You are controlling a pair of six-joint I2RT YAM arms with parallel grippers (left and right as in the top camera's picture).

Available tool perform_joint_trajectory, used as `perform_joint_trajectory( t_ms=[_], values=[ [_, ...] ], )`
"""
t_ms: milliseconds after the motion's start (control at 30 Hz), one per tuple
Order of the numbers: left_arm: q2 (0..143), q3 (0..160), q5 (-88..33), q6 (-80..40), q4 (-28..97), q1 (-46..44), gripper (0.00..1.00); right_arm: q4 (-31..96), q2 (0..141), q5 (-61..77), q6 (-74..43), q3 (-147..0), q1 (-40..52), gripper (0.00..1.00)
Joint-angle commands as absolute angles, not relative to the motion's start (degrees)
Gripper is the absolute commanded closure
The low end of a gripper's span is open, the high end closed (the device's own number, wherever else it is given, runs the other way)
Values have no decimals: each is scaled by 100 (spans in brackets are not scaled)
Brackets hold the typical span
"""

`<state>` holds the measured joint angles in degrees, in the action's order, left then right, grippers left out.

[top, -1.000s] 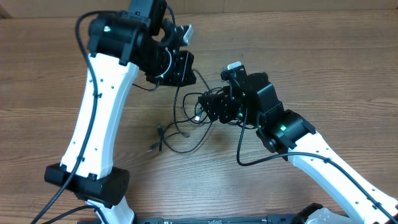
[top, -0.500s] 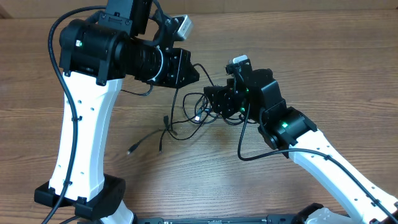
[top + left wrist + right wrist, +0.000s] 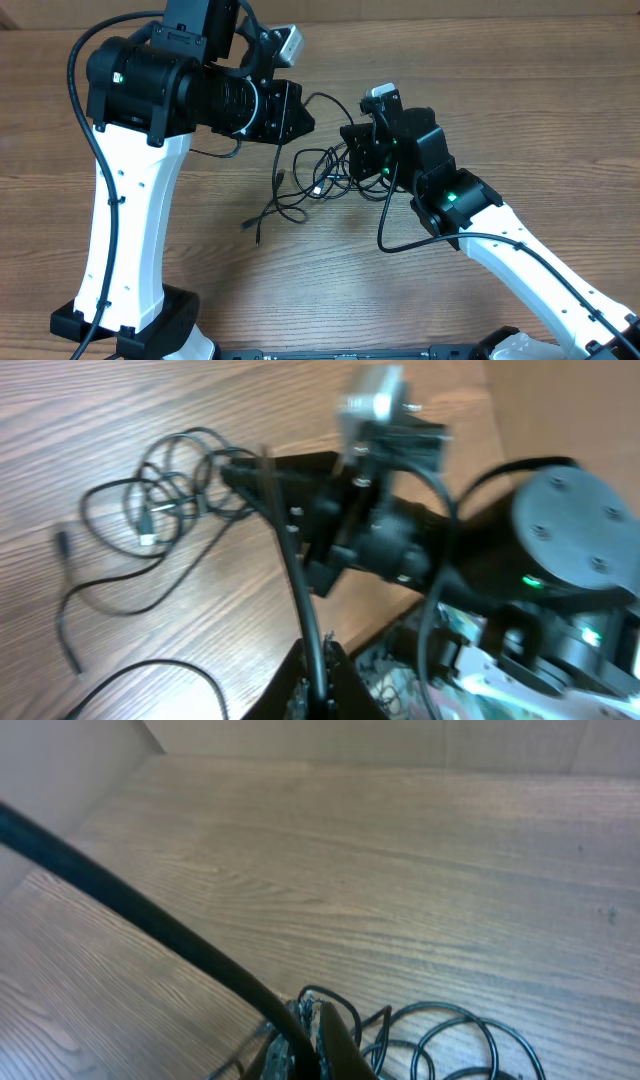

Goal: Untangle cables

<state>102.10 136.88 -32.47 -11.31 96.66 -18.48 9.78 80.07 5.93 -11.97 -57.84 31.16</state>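
The cables (image 3: 312, 178) are thin black cords lying in a loose tangle on the wooden table between the two arms. Their plug ends (image 3: 256, 226) trail toward the front left. My left gripper (image 3: 306, 120) hangs above the tangle's left side. In the left wrist view it (image 3: 322, 665) is shut on one cord (image 3: 298, 575), which runs taut toward the tangle (image 3: 160, 495). My right gripper (image 3: 347, 138) is at the tangle's right edge. In the right wrist view it (image 3: 305, 1030) is shut on a cord (image 3: 130, 905) that stretches up to the left, with loops (image 3: 450, 1025) beside it.
A cardboard wall (image 3: 450, 12) borders the table's far side. The right arm's own thicker cable (image 3: 395, 235) loops over the table in front of the tangle. The left arm's white column and black base (image 3: 130, 320) stand at the front left.
The right gripper has shut on a cord. The left arm has risen a little, and the tangle and trailing plug ends have shifted right.
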Motion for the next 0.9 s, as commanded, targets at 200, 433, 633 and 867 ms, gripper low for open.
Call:
perform_joint_trajectory(
  t_ms=[200, 433, 633, 867],
  values=[
    [10060, 13782, -2834, -1168, 9679, -1837, 26, 510, 7417, 707, -1173, -5896, 3109, 96],
    [10062, 13782, -2827, -974, 9679, -1844, 14, 270, 7382, 1426, -849, -5896, 3109, 96],
    [10077, 13780, -1822, -854, 9679, -1844, 10, 106, 7310, 1675, -851, -5896, 3109, 96],
    [10202, 13780, -1212, -1514, 9664, -1802, 8, 75, 7168, 1900, -851, -5896, 3109, 96]
  ],
)
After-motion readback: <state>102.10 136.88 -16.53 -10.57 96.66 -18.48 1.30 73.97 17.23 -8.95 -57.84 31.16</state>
